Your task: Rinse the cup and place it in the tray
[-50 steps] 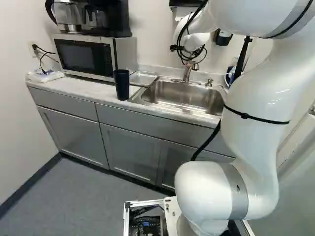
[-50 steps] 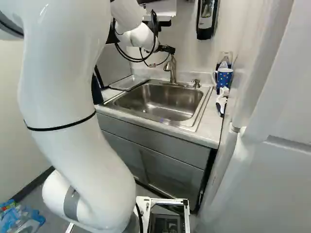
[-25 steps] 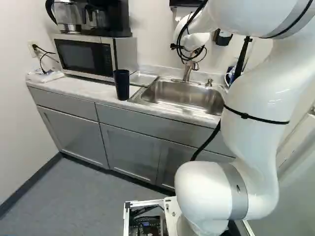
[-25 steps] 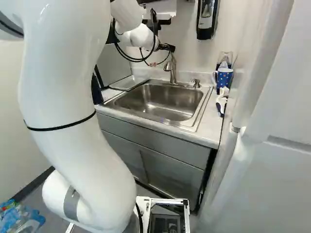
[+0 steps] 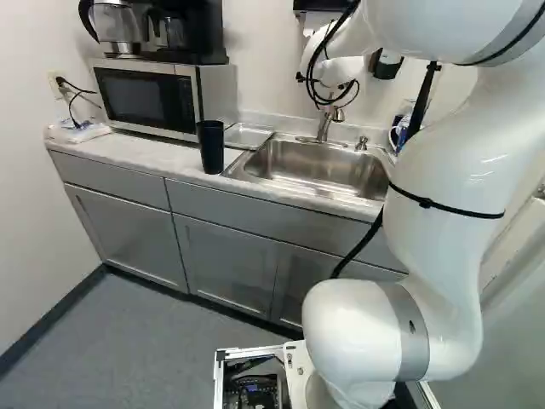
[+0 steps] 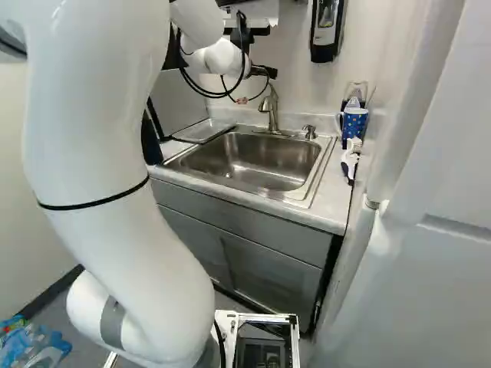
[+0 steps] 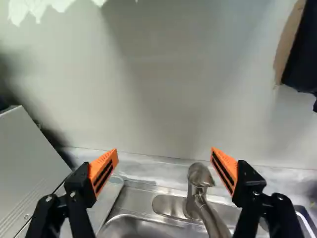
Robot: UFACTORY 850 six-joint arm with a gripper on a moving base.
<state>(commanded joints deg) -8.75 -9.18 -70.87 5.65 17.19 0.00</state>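
The jaws of the gripper (image 7: 164, 151) stand wide apart, with no cup between the orange pads (image 7: 106, 159); the faucet (image 7: 200, 190) rises ahead of them, in the gap as the wrist view has it, but I can't make out any touch. From where I'm standing, the arm (image 5: 443, 204) reaches over to the far side of the sink (image 6: 253, 159), while the cup, a tall dark blue tumbler (image 5: 210, 146), waits upright on the counter (image 5: 140, 153), left of the basin and close to the near edge. The tray (image 5: 247, 136) lies behind it, between microwave (image 5: 153, 98) and sink.

I'd call this the start of the job: the tumbler is out of the basin and ungripped, and the faucet looks like the business in hand, perhaps to get water going.

The tumbler looks like plastic to me, so I'd guess it light, fairly stiff and easy to knock over, being tall and narrower at its foot. I'd take it around the side at mid-height, square on, leaving the mouth free for rinsing. Too hard a squeeze might bow the wall; once wet it could slide down through the pads, so a firm, even hold, and a gentle lowering onto the tray.
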